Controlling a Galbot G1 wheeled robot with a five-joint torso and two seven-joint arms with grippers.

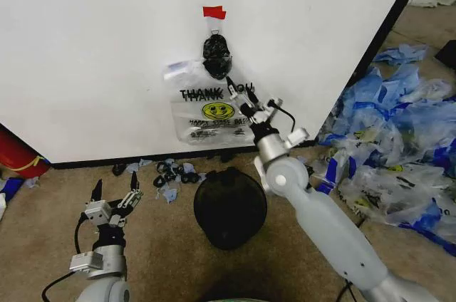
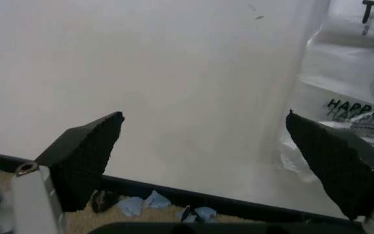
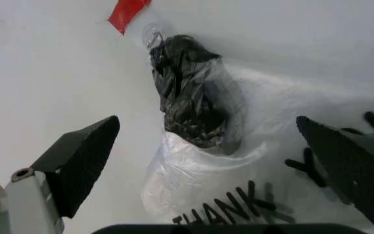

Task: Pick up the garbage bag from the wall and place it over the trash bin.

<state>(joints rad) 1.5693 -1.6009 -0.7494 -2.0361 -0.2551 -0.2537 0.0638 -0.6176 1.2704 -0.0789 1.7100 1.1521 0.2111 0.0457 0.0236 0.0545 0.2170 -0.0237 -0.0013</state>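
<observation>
Flat white wall (image 1: 92,53) behind crinkly clear garbage bag (image 1: 208,120), right pincer (image 1: 241,97) spread wide before it, left pincer (image 1: 114,186) likewise released.

The right arm reaches forward and up from the lower right, its pale forearm rising to a rounded wrist joint wrapped with black cable; the right gripper (image 1: 239,95) points ahead, jaws spread wide — both dark textured fingers (image 3: 83,161) well apart in its wrist view; the left arm sits low at the left, wrist level; the left gripper (image 1: 114,187) points ahead — fingers (image 2: 86,156) likewise parted.
</observation>
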